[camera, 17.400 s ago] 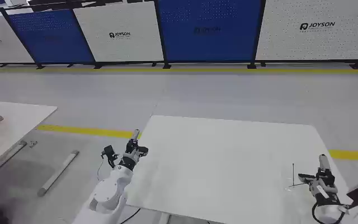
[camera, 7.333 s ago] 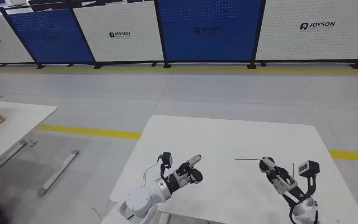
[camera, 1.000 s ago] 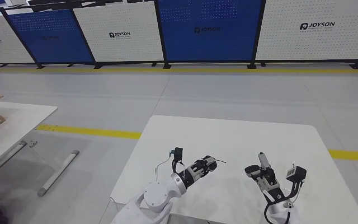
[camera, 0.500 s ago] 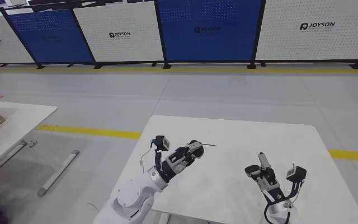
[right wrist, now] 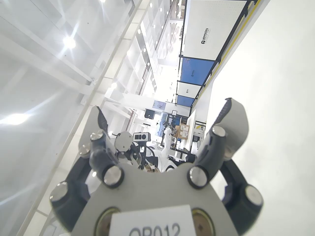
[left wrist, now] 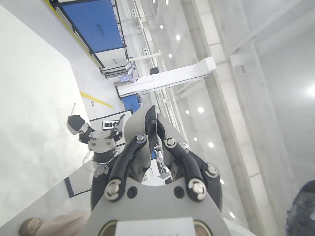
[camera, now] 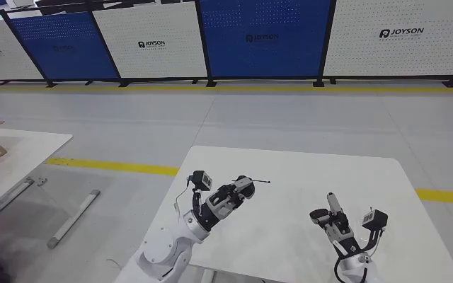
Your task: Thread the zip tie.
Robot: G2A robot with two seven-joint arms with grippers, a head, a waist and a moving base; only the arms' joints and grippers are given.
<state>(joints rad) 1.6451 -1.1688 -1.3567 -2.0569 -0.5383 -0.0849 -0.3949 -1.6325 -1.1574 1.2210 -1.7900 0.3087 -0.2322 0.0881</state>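
Leftward, off from its partner, the left gripper [camera: 244,185] has drawn, clamped on the thin black plastic zip tie [camera: 260,182] above the white table [camera: 304,166]. The right gripper [right wrist: 165,110] stands apart. Threading seems unstarted; next, the right likely must catch the free end.

White table [camera: 311,173], blue and white partition panels [camera: 263,39] behind, yellow floor line [camera: 106,165], second white table [camera: 25,152] nearby

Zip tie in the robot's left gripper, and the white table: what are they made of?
The zip tie looks like black plastic, probably nylon: a thin dark strip that stays straight where it sticks out of the left gripper. The table has a smooth, matt white top with hardly any glare, maybe laminate. What is underneath can't be seen.
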